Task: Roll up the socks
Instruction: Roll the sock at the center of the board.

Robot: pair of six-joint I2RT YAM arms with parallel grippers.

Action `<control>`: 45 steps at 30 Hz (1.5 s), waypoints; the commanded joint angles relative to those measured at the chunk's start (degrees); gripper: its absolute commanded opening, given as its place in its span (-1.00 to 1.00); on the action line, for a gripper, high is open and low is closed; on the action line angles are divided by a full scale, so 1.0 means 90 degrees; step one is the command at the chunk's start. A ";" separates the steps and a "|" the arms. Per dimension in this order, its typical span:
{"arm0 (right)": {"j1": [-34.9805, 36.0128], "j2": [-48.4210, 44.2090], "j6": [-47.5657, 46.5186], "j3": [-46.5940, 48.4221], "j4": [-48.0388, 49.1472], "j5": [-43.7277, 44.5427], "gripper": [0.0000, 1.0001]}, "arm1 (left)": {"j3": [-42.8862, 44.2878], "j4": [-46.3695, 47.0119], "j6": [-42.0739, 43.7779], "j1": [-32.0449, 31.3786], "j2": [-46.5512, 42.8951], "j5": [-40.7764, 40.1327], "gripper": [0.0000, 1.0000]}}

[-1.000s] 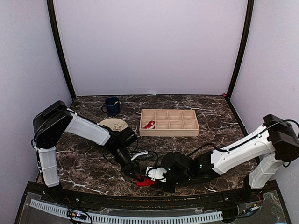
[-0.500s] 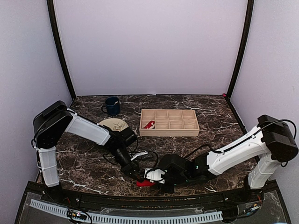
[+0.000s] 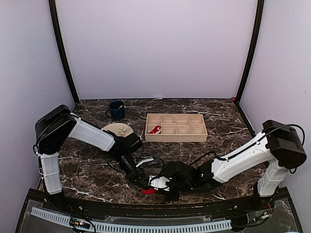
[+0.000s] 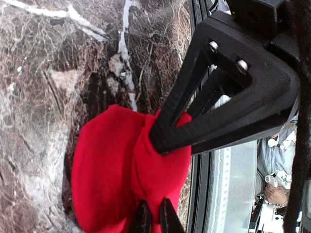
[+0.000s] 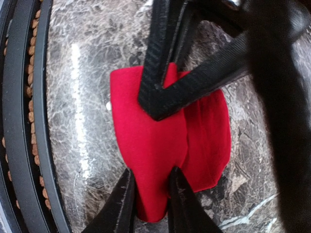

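Handling bright red soft fabric sock bundle [image 5: 146, 145]: light, limp, likely unrolls if released. My left gripper [image 4: 154, 204] pinches its fold; my right gripper [image 5: 151, 172] clamps thick edge. Best hold: bunched layers.

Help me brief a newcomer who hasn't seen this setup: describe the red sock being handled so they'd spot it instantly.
Start at the dark marble table and go to its near edge, midway between the two arms. There the left tool and right tool meet on a bunched red sock. Unlike the red bundle in the wooden tray, it lies on bare marble.
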 commanded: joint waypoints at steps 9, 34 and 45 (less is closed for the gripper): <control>-0.0366 0.0168 0.0121 0.0087 -0.0101 -0.0632 -0.95 | -0.0074 -0.0287 -0.0075 0.0004 -0.0008 -0.1009 -0.64; -0.0707 -0.0014 0.0942 -0.0310 0.0040 -0.0790 -1.00 | -0.0221 -0.0251 -0.0706 0.0308 -0.0312 -0.1627 -0.36; -0.0703 0.0056 0.0968 -0.0164 -0.0073 -0.0714 -1.00 | -0.0277 -0.0243 -0.0845 0.0519 -0.0670 -0.1492 -0.27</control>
